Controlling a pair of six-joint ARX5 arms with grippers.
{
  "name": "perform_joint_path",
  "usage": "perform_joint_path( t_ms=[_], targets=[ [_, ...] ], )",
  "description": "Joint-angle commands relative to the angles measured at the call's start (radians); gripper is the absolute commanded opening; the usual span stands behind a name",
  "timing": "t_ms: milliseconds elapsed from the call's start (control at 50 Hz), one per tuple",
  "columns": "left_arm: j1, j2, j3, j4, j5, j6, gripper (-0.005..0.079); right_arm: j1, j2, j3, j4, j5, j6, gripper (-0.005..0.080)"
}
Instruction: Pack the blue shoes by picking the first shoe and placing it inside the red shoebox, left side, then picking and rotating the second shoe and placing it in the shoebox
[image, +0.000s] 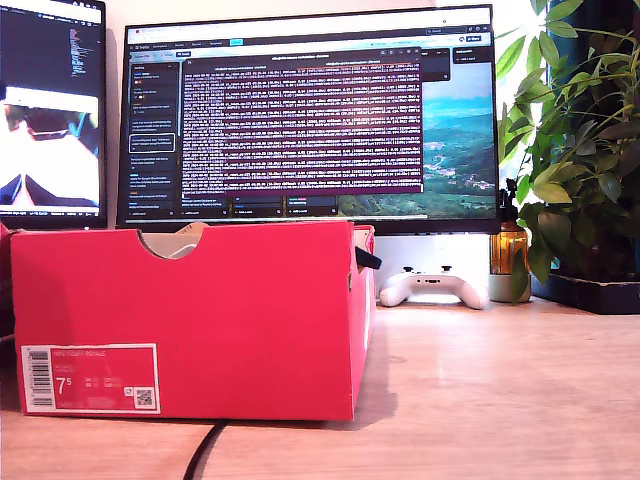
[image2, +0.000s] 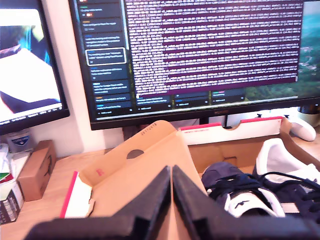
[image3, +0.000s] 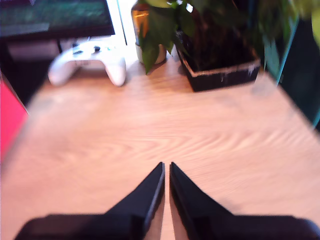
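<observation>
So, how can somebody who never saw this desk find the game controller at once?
Start at the big monitor and look down to the wooden desk. To the exterior view's right of the red shoebox, under the monitor's edge, lies the white game controller, beside a potted plant. It is the only white, two-horned object on the desk.

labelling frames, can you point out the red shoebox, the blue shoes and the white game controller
red shoebox (image: 200, 320): exterior view, front wall.
blue shoes (image2: 227, 177): first wrist view, navy upper inside the box.
white game controller (image: 433, 288): exterior view, middle of its body.
</observation>
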Motion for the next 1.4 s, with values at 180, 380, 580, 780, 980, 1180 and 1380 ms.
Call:
perform_joint_path(
  t_ms=[180,380,580,780,980,1180,1380],
  targets=[
    [0.045,-0.114,-0.054,-0.002,0.001,-0.005,-0.0019,-0.006,-0.003,-0.043,0.039,0.019,-0.106,-0.0013],
    [0.047,-0.154,-0.055,-0.031,0.01,-0.028,-0.0019,-0.063,-0.044,-0.122,0.085,0.017,-0.151,-0.0013],
    [0.047,-0.154,-0.056,-0.031,0.01,-0.041,-0.0019,-0.097,-0.148,-0.183,0.071,-0.032,-0.123,-0.0013],
    [0.047,-0.155,-0.088,0.008,0.009,-0.044,-0.0019,-0.097,-0.299,-0.219,0.001,-0.031,-0.103,-0.0013],
    [0.047,-0.19,-0.15,0.038,0.01,-0.048,-0.0019,-0.097,-0.452,-0.237,-0.087,0.0,-0.109,-0.0013],
    [0.045,-0.238,-0.169,0.038,0.019,-0.049,-0.0019,-0.097,-0.598,-0.269,-0.17,0.022,-0.117,-0.0013],
    [0.045,-0.266,-0.169,0.039,0.045,-0.049,-0.0019,-0.103,-0.709,-0.313,-0.256,0.009,-0.127,-0.0013]
  ],
)
